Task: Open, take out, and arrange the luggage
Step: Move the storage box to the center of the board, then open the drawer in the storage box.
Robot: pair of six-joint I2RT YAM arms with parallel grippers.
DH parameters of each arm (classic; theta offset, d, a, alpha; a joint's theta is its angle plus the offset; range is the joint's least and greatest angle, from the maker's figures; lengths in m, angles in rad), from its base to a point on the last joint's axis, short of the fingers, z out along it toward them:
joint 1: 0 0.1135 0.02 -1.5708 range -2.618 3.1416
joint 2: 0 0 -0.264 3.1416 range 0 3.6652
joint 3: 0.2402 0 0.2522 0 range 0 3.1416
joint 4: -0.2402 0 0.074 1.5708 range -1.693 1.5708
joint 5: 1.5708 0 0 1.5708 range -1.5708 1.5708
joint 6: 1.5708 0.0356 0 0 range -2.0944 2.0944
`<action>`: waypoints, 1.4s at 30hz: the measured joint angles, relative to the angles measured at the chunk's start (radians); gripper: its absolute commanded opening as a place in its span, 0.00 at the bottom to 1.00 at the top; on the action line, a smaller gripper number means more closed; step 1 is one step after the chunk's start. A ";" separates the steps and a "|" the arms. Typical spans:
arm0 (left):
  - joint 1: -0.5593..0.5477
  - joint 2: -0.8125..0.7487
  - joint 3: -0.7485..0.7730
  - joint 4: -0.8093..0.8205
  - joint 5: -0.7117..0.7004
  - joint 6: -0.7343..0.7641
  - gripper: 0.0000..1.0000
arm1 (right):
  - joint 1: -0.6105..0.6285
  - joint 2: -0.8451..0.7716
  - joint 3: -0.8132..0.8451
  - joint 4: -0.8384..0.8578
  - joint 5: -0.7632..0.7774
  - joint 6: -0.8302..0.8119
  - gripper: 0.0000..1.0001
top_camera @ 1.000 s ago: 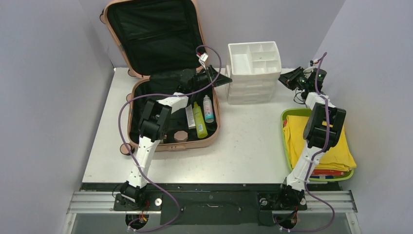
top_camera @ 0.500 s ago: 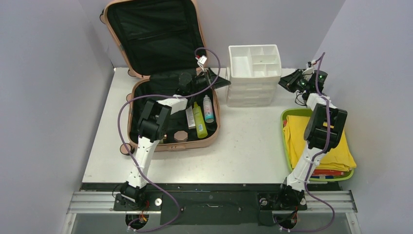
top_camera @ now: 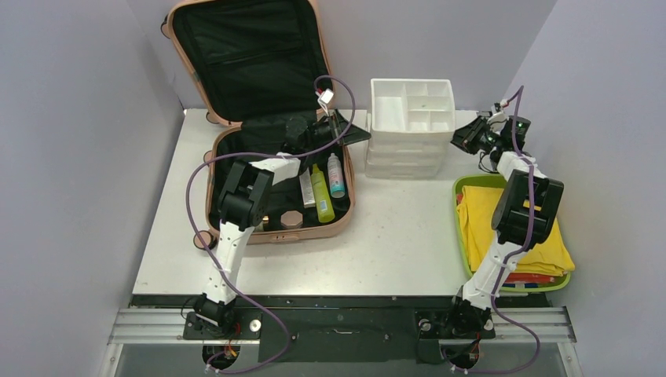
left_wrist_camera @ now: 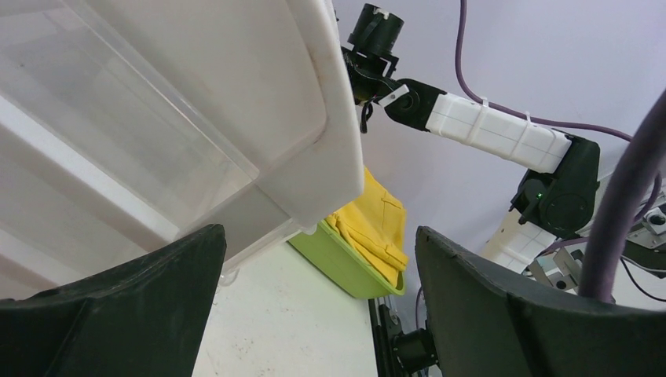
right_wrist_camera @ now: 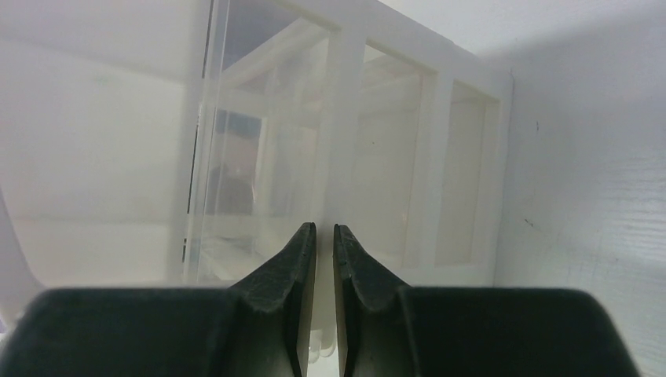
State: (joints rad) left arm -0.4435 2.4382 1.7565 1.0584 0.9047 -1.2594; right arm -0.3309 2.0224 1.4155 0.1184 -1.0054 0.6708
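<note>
Luggage lies open to the left of the organizer, lid propped against the wall, base flat on the table — the opening step looks done. Bottles and a few small toiletries lie in the base, on the side nearest the organizer, so unpacking seems unfinished. Tray with folded yellow clothes sits right of the organizer, nearer the arm bases. Both grippers are at the organizer. Left gripper is just off its left side, jaws spread wide and empty, the organizer's corner filling its wrist view. Right gripper is at its right side, jaws pressed nearly together, nothing visibly pinched; contact with the organizer unclear. Judged step: readying the organizer to receive the toiletries. Next move likely calls for the right gripper to shift and turn the organizer toward the tray.
</note>
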 measured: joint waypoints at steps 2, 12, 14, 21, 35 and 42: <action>0.000 -0.014 -0.010 0.000 0.005 -0.001 0.87 | -0.003 -0.012 0.000 -0.043 -0.008 -0.034 0.11; -0.005 -0.043 -0.035 0.006 0.026 -0.002 0.87 | -0.021 -0.005 0.296 -0.714 -0.055 -0.587 0.35; -0.006 -0.045 -0.043 0.011 0.025 -0.002 0.87 | -0.027 -0.005 0.337 -0.817 -0.063 -0.695 0.35; -0.014 -0.058 -0.065 0.021 0.028 -0.003 0.87 | -0.056 -0.007 0.275 -0.931 -0.044 -0.825 0.33; -0.016 -0.097 -0.114 0.030 0.043 0.003 0.91 | -0.081 -0.050 0.206 -0.966 0.019 -0.845 0.28; -0.016 -0.106 -0.123 0.030 0.050 0.014 0.92 | -0.089 -0.051 0.212 -1.070 -0.035 -0.930 0.25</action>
State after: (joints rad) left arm -0.4591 2.3318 1.6333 1.0885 0.9543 -1.2449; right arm -0.4194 1.9709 1.6276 -0.9516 -1.0401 -0.2592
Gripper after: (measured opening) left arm 0.915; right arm 0.263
